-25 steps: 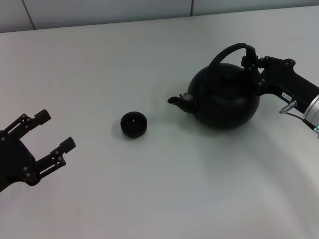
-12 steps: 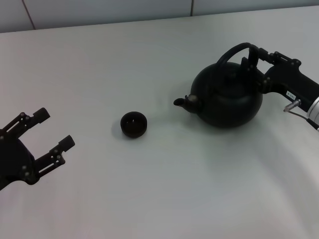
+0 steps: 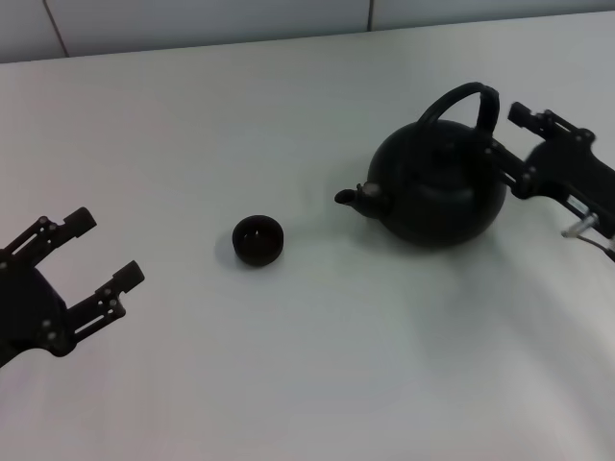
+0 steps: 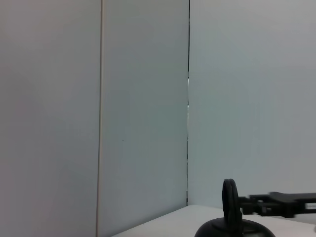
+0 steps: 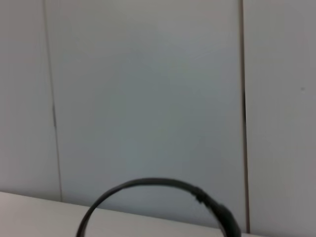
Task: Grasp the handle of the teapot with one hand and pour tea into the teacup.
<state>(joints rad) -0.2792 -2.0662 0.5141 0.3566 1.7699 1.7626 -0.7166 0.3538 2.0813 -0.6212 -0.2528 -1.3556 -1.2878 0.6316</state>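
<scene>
The matte black teapot (image 3: 437, 192) stands upright on the white table (image 3: 307, 365) at the right, its spout (image 3: 354, 196) pointing left towards the teacup (image 3: 258, 239). The small dark teacup sits alone near the middle. The arched handle (image 3: 461, 96) stands free over the pot. My right gripper (image 3: 506, 144) is open just right of the handle, both fingers drawn back from its right end, holding nothing. My left gripper (image 3: 109, 248) is open and empty at the far left. The handle also shows in the left wrist view (image 4: 229, 197) and the right wrist view (image 5: 158, 185).
A pale tiled wall (image 3: 192, 24) runs along the table's far edge. White tabletop lies between the teacup and the left gripper and along the front.
The teapot shifted slightly right and settled level on the table. My right gripper then opened, let go of the handle and drew back to the right. The left arm has not moved.
</scene>
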